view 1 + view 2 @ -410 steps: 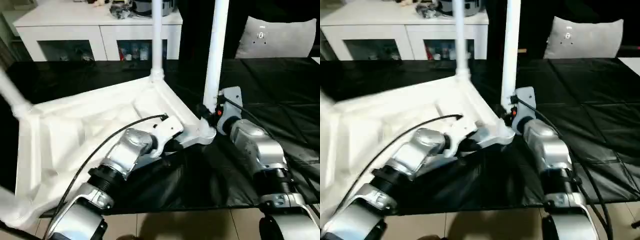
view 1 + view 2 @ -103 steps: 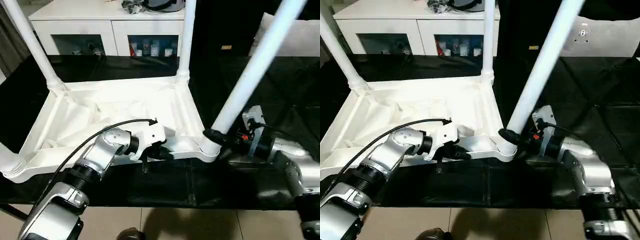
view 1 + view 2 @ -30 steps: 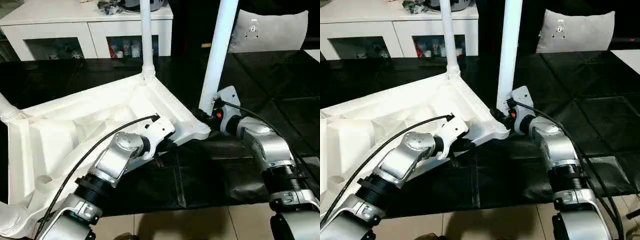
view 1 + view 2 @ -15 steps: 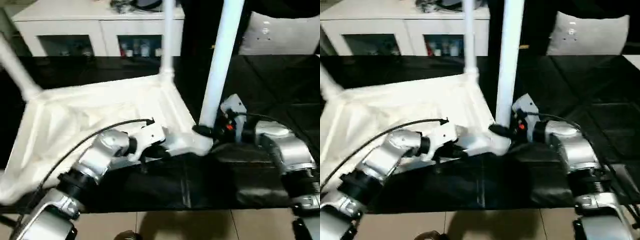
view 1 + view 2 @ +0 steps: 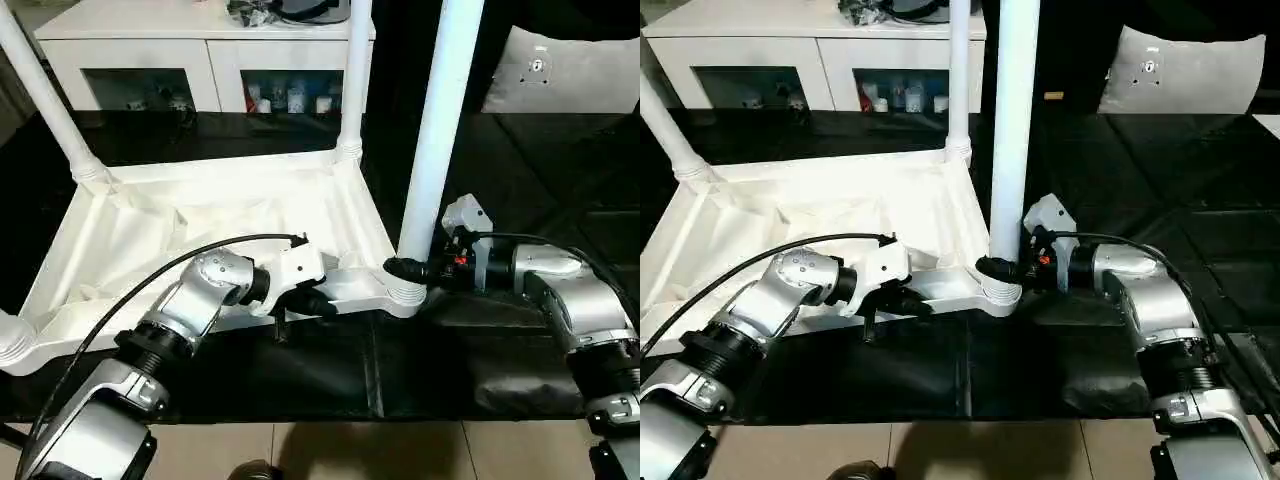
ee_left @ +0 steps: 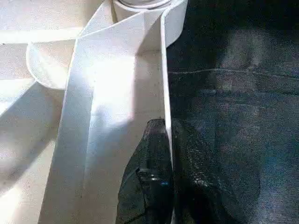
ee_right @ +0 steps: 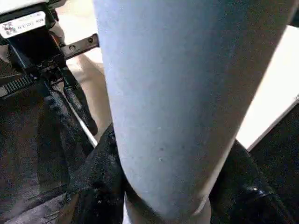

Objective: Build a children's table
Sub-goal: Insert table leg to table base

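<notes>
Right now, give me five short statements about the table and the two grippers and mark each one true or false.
1. The children's table lies upside down on the black cover, legs pointing up. True.
2. The right gripper is closed around the base of the near leg. True.
3. The left gripper holds a loose leg in the air. False: it is shut on the table's near rim, as the left wrist view shows.
4. The table stands on a bare wooden floor. False: it rests on the black-covered work table.
5. A white cabinet stands behind the work table. True.
</notes>
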`<state>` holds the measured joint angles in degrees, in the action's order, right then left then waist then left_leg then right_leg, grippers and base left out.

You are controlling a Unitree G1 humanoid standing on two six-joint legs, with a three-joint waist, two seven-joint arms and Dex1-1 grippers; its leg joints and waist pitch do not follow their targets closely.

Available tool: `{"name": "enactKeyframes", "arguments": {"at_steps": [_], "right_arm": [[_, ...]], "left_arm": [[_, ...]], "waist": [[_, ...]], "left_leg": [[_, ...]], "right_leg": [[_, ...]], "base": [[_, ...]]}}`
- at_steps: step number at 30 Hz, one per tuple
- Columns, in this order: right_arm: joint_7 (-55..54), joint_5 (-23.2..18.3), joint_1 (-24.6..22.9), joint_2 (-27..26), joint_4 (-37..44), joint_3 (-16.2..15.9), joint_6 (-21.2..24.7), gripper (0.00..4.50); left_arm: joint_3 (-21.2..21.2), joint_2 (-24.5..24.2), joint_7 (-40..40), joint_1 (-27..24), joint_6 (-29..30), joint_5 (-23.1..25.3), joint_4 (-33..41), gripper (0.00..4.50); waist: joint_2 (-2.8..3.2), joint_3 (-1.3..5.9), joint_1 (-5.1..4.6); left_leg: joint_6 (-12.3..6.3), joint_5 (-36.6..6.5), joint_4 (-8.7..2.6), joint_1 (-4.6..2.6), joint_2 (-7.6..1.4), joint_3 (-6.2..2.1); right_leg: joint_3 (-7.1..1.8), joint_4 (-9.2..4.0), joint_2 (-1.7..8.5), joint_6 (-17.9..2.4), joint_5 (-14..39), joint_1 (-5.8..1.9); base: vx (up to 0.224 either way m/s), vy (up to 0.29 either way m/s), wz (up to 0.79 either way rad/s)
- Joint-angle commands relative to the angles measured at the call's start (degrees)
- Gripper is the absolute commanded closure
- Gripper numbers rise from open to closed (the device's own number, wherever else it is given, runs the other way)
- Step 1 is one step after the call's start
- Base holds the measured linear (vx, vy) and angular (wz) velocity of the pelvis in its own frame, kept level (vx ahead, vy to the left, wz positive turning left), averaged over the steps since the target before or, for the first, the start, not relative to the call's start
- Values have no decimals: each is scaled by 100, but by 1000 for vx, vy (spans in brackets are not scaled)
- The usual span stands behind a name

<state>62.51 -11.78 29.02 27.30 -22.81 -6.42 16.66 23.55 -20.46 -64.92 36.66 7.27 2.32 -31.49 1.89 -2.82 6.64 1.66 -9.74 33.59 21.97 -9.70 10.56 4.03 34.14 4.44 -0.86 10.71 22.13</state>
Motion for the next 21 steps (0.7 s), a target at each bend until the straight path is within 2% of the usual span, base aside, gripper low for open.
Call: {"name": "enactKeyframes", "arguments": {"at_steps": [1,2,6,7,10,11,12,14,15,18,21], "right_arm": [[-134,182,-355,-80,-331,-221,193,262],[-334,53,-410,-191,-311,-16,163,262],[-499,-70,-489,-278,-302,182,77,262],[-505,-100,-568,-267,-297,230,36,262],[-462,-98,-738,-198,-229,232,7,262],[-426,-104,-792,-170,-170,228,9,262],[-426,-104,-792,-170,-170,228,9,262],[-382,-117,-849,-155,-84,236,25,262],[-376,-138,-865,-149,-58,244,32,262],[-366,-147,-874,-137,-57,237,24,262],[-355,-90,-869,-119,-98,162,-36,262]], "left_arm": [[-195,-23,9,299,-206,-48,90,450],[-214,-13,5,290,-216,-69,70,450],[-225,-7,4,275,-235,-83,50,450],[-224,-7,-2,262,-240,-88,50,450],[-220,-7,-18,253,-253,-94,38,450],[-221,-8,-28,261,-262,-95,21,450],[-221,-8,-28,261,-262,-95,21,450],[-224,-21,-52,277,-284,-94,-13,450],[-227,-31,-68,290,-296,-90,-35,450],[-230,-44,-89,307,-303,-87,-58,450],[-212,-63,-121,315,-310,-68,-69,450]], "waist": [[-62,348,0],[-47,350,0],[-54,349,-20],[0,347,-15],[-28,359,-11],[-4,361,-2],[-18,368,2],[10,370,7],[27,368,14],[16,365,17],[54,365,24]], "left_leg": [[-173,-1361,-416,-133,-395,-145],[-142,-1425,-424,-143,-399,-151],[-45,-1639,-445,-158,-403,-161],[-21,-1694,-447,-158,-402,-170],[-5,-1713,-448,-160,-400,-166],[-9,-1680,-449,-156,-402,-171],[-31,-1623,-444,-156,-403,-163],[-57,-1579,-442,-145,-402,-164],[-56,-1603,-440,-150,-398,-164],[-31,-1687,-443,-150,-397,-164],[6,-1750,-450,-160,-405,-174]], "right_leg": [[-281,-400,495,-1219,1390,-199],[-283,-413,501,-1198,1466,-194],[-282,-432,502,-1151,1568,-185],[-282,-429,504,-1151,1601,-182],[-282,-432,497,-1153,1483,-195],[-281,-421,498,-1166,1418,-200],[-281,-413,487,-1183,1280,-200],[-273,-399,482,-1242,1112,-206],[-272,-399,480,-1253,1111,-201],[-271,-403,490,-1277,1159,-214],[-269,-403,487,-1285,1159,-207]], "base": [[0,0,0],[0,0,0],[0,0,0],[0,0,0],[0,0,0],[0,0,0],[0,0,0],[0,0,0],[0,0,0],[0,0,0],[0,0,0]]}}
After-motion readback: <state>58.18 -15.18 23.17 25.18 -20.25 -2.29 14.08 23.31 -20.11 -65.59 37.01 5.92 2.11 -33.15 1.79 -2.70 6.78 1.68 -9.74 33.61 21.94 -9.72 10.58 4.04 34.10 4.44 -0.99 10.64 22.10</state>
